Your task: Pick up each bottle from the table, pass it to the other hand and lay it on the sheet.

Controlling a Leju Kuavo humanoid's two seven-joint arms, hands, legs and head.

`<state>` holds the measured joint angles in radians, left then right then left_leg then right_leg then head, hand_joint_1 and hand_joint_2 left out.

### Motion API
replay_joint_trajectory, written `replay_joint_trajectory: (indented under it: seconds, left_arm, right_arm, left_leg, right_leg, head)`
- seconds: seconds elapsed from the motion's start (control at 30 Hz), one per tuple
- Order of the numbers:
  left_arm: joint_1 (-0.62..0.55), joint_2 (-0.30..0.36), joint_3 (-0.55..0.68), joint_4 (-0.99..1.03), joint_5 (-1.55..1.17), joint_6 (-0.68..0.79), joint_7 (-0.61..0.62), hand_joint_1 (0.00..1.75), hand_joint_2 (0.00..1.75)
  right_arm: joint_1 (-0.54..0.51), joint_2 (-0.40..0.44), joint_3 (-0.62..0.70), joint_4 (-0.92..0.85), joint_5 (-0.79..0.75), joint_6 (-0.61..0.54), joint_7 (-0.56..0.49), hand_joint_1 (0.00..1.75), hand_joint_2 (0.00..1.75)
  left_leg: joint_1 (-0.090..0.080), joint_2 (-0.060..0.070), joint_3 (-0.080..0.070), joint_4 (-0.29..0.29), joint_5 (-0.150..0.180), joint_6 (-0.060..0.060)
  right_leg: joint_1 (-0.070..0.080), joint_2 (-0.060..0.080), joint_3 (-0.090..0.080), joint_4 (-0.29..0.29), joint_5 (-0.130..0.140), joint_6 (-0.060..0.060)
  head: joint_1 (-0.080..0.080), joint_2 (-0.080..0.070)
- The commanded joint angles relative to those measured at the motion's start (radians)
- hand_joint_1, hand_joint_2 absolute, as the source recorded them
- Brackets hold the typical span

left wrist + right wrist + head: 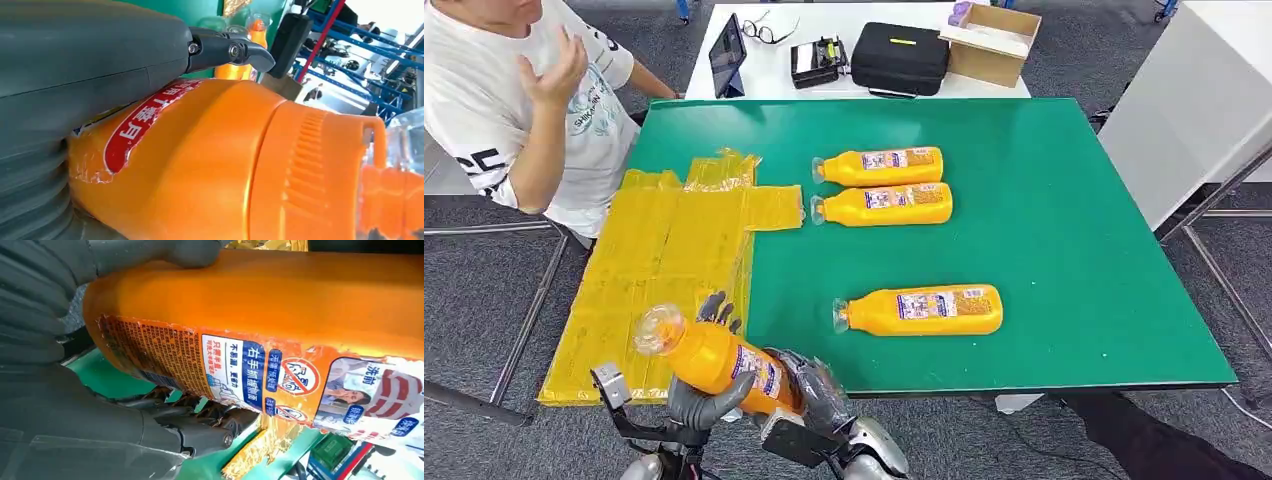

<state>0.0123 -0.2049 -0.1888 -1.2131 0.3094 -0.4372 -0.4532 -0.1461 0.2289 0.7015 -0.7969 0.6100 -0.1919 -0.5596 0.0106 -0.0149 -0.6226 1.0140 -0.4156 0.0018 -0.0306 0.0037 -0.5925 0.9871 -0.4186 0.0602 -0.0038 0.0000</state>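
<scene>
Over the table's near left corner, both hands hold one orange bottle (714, 362) tilted, its clear cap toward the yellow sheet (664, 250). My left hand (696, 400) grips it from below near the neck. My right hand (819, 390) wraps its base. In the left wrist view the left hand's thumb (75, 75) presses the orange bottle (210, 165). The right wrist view has the right hand (75, 405) curled around the bottle's labelled body (280, 305). Three more orange bottles lie on the green table (1064, 230): two side by side at the back (879, 166) (882, 204), one nearer (921, 310).
A person (514, 110) in a white shirt sits at the table's far left corner, one hand raised. Behind the green table a white table carries a tablet (727, 55), a black case (900, 57) and a cardboard box (994, 42). A white cabinet (1194, 100) stands right.
</scene>
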Motion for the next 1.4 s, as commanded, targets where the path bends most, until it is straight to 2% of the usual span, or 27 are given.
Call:
replay_joint_trajectory:
  seconds: [0.03,0.3,0.47,0.5,0.53,0.57,0.6,0.63,0.67,0.7,0.73,0.8,0.83,1.03,1.07,1.17,1.27,1.37,1.4]
  left_arm:
    - [-0.042,0.006,-0.044,0.059,-0.027,-0.020,-0.019,1.75,1.75]
    - [-0.036,-0.001,-0.020,0.001,-0.009,-0.024,-0.018,1.75,1.75]
    - [-0.048,0.019,-0.011,-0.078,-0.035,-0.010,-0.027,1.75,1.75]
    - [-0.052,0.021,-0.007,-0.090,-0.037,-0.008,-0.026,1.75,1.75]
    - [-0.056,0.022,-0.003,-0.102,-0.037,-0.006,-0.025,1.75,1.75]
    - [-0.062,0.023,0.001,-0.112,-0.051,0.010,-0.024,1.75,1.75]
    - [-0.065,0.024,0.002,-0.118,-0.057,0.017,-0.024,1.75,1.75]
    - [-0.073,0.026,0.015,-0.138,-0.078,0.044,-0.035,1.75,1.75]
    - [-0.072,0.027,0.030,-0.159,-0.090,0.071,-0.041,1.75,1.75]
    - [-0.069,0.031,0.039,-0.184,-0.098,0.084,-0.043,1.75,1.75]
    - [-0.068,0.034,0.046,-0.199,-0.099,0.085,-0.039,1.75,1.75]
    - [-0.080,0.043,0.075,-0.248,-0.175,0.173,-0.066,1.75,1.75]
    - [-0.087,0.048,0.082,-0.259,-0.173,0.174,-0.061,1.75,1.75]
    - [-0.085,0.045,0.080,-0.259,-0.171,0.174,-0.058,1.75,1.75]
    - [-0.096,0.044,0.087,-0.258,-0.208,0.218,-0.072,1.75,1.75]
    - [-0.149,0.052,0.110,-0.262,-0.234,0.275,-0.073,1.75,1.75]
    - [-0.228,0.059,0.147,-0.238,-0.365,0.441,-0.084,1.75,1.75]
    - [-0.338,0.108,0.145,-0.106,-0.784,0.783,-0.098,1.75,1.75]
    - [-0.379,0.127,0.145,-0.025,-0.910,0.845,-0.050,1.75,1.75]
  right_arm:
    - [0.014,0.007,0.036,0.075,-0.007,0.024,0.003,1.75,1.75]
    - [0.013,0.015,0.020,0.044,0.001,0.008,0.010,1.75,1.75]
    - [0.020,0.008,-0.033,-0.039,-0.019,-0.036,0.007,1.75,1.75]
    - [0.020,0.007,-0.041,-0.057,-0.019,-0.038,0.008,1.73,1.75]
    - [0.021,0.007,-0.049,-0.076,-0.021,-0.036,0.009,1.61,1.75]
    - [0.023,0.011,-0.065,-0.094,-0.026,-0.042,0.012,1.31,1.75]
    - [0.024,0.013,-0.072,-0.106,-0.026,-0.046,0.013,0.23,1.75]
    - [0.027,0.021,-0.096,-0.141,-0.034,-0.069,0.012,0.00,1.75]
    - [0.035,0.032,-0.120,-0.170,-0.036,-0.114,0.011,0.00,1.75]
    - [0.039,0.031,-0.122,-0.207,-0.025,-0.137,0.012,0.00,0.00]
    - [0.045,0.029,-0.125,-0.241,-0.023,-0.138,0.021,0.00,0.00]
    - [0.076,0.033,-0.157,-0.388,-0.057,-0.228,-0.031,0.00,0.00]
    - [0.082,0.023,-0.151,-0.440,-0.059,-0.217,-0.007,0.00,0.00]
    - [0.091,0.017,-0.147,-0.456,-0.057,-0.212,0.002,0.00,0.00]
    - [0.092,0.020,-0.153,-0.478,-0.089,-0.237,-0.044,0.00,0.00]
    - [0.100,-0.009,-0.149,-0.621,-0.129,-0.243,-0.053,0.00,0.00]
    - [0.109,-0.028,-0.151,-0.743,-0.167,-0.246,-0.046,0.00,0.00]
    - [0.109,-0.024,-0.144,-0.798,-0.219,-0.258,-0.076,0.00,0.00]
    - [0.108,-0.021,-0.137,-0.816,-0.254,-0.261,-0.097,0.00,0.00]
  left_leg:
    - [0.001,-0.001,0.003,-0.001,-0.001,0.000]
    - [0.001,-0.001,0.001,0.000,0.000,0.000]
    - [0.002,-0.001,0.002,0.001,-0.001,0.000]
    - [0.001,-0.001,0.000,0.001,0.000,0.000]
    - [0.002,-0.001,0.000,0.001,-0.001,0.000]
    - [0.003,-0.001,0.000,0.002,-0.001,0.000]
    - [0.002,-0.001,0.000,0.002,-0.002,0.000]
    - [0.003,0.000,0.000,0.002,-0.002,0.000]
    - [0.002,-0.001,-0.003,0.002,-0.001,0.000]
    - [0.002,-0.001,-0.001,0.002,-0.001,0.000]
    - [0.002,0.000,-0.001,0.002,-0.002,0.000]
    - [0.003,0.001,-0.002,0.003,-0.003,0.000]
    - [0.001,0.001,-0.005,0.002,-0.001,0.000]
    - [0.001,0.000,-0.004,0.000,0.000,0.000]
    - [0.000,-0.001,-0.005,0.000,0.000,0.000]
    - [0.001,-0.001,-0.005,0.001,0.000,0.000]
    - [0.001,-0.003,-0.008,0.002,0.000,0.000]
    - [0.001,-0.003,-0.007,0.001,0.001,0.000]
    - [0.001,-0.003,-0.007,0.000,0.002,0.000]
  right_leg:
    - [0.002,-0.003,0.005,-0.002,-0.001,-0.004]
    - [0.001,-0.001,0.002,-0.001,-0.001,-0.002]
    - [0.003,-0.003,0.005,-0.001,-0.002,-0.005]
    - [0.001,-0.002,0.002,0.000,-0.001,-0.002]
    - [0.002,-0.002,0.002,0.000,-0.001,-0.004]
    - [0.003,-0.003,0.003,0.000,-0.001,-0.005]
    - [0.003,-0.003,0.002,0.000,-0.002,-0.005]
    - [0.004,-0.002,0.003,0.000,-0.002,-0.005]
    - [0.002,-0.002,0.000,0.001,-0.001,-0.003]
    - [0.003,-0.002,0.001,0.000,-0.002,-0.004]
    - [0.003,-0.002,0.002,0.001,-0.002,-0.005]
    - [0.004,0.000,0.001,0.002,-0.002,-0.005]
    - [0.002,0.001,-0.002,0.002,-0.001,-0.003]
    - [0.001,0.000,-0.001,0.000,0.000,-0.002]
    - [0.001,-0.001,-0.002,0.000,0.000,-0.002]
    - [0.001,-0.002,-0.002,0.001,-0.001,-0.003]
    - [0.002,-0.003,-0.004,0.002,-0.001,-0.003]
    - [0.001,-0.003,-0.003,0.001,0.000,-0.002]
    - [0.001,-0.003,-0.003,0.001,0.000,-0.002]
  head:
    - [0.000,0.000]
    - [0.000,0.000]
    - [0.000,0.000]
    - [0.000,0.000]
    - [0.000,0.000]
    - [0.000,0.000]
    - [0.000,0.000]
    - [0.000,0.000]
    - [0.000,0.000]
    - [0.000,0.000]
    - [0.000,0.000]
    - [0.000,0.000]
    - [0.000,0.000]
    - [0.000,0.000]
    - [0.000,0.000]
    - [0.000,0.000]
    - [0.000,0.000]
    - [0.000,0.000]
    - [0.000,0.000]
